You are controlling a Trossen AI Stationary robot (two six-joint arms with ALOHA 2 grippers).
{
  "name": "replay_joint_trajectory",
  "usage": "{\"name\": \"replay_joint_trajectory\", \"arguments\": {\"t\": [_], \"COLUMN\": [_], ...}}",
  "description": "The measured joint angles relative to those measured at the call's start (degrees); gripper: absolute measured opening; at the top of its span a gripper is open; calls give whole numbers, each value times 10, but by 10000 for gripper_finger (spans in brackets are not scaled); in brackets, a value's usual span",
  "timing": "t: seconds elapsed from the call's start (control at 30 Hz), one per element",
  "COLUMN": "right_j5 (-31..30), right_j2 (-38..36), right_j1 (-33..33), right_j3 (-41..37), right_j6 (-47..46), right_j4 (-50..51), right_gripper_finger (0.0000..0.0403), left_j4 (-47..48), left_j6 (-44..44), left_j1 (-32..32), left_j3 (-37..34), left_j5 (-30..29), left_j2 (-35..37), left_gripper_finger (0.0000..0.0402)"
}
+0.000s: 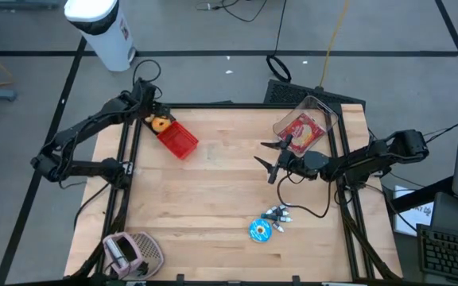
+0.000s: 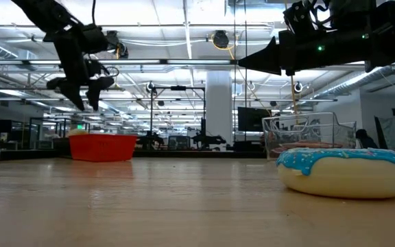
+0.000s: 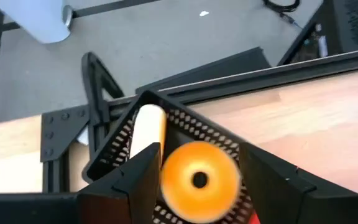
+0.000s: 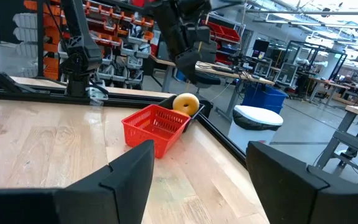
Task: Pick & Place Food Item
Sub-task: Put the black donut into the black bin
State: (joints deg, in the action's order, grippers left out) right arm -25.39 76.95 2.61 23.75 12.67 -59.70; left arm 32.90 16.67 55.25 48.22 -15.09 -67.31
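Note:
An orange donut [image 3: 197, 180] lies in a black mesh basket [image 3: 118, 142] at the table's far left corner, next to a pale cream roll [image 3: 148, 127]. My left gripper [image 3: 199, 155] hangs open just above the donut [image 4: 186, 102], one finger to each side and clear of it. A red basket [image 1: 179, 140] stands beside the black one. A blue-frosted donut [image 1: 259, 229] rests on the table near the front right. My right gripper [image 1: 270, 163] is open, pointing level toward the left, well above the tabletop.
A clear container [image 1: 304, 125] with a red item stands at the far right. Small silver pieces [image 1: 277, 213] lie by the blue donut. A pink basket [image 1: 131, 253] sits at the near left corner. The table's middle [image 1: 213, 199] is bare wood.

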Motion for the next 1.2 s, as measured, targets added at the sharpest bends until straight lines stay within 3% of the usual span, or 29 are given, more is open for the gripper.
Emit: {"name": "replay_joint_trajectory", "arguments": {"t": [0.43, 0.5, 0.6, 0.7, 0.87, 0.97, 1.2], "right_j5": [0, 0, 0, 0, 1, 2, 2], "right_j2": [0, 0, 0, 0, 0, 0, 0], "right_j1": [0, 0, 0, 0, 0, 0, 0], "right_j3": [0, 0, 0, 0, 0, 0, 0], "right_j6": [-2, -6, -10, -10, -10, -11, -11], "right_j4": [0, 0, 0, 0, 0, 0, 0], "right_gripper_finger": [242, 242, 242, 242, 242, 242, 242], "left_j4": [-19, -12, 20, 37, 0, -41, -92], "left_j6": [22, 28, 81, 150, 200, 193, 184], "left_j1": [-141, -161, -175, -174, -141, -120, -84], "left_j3": [41, 41, 37, 11, -49, -76, -77], "left_j5": [-5, -29, -110, -152, -105, -105, -188], "left_j2": [96, 100, 100, 90, 49, 16, -53], "left_gripper_finger": [218, 218, 218, 218, 218, 218, 218]}}
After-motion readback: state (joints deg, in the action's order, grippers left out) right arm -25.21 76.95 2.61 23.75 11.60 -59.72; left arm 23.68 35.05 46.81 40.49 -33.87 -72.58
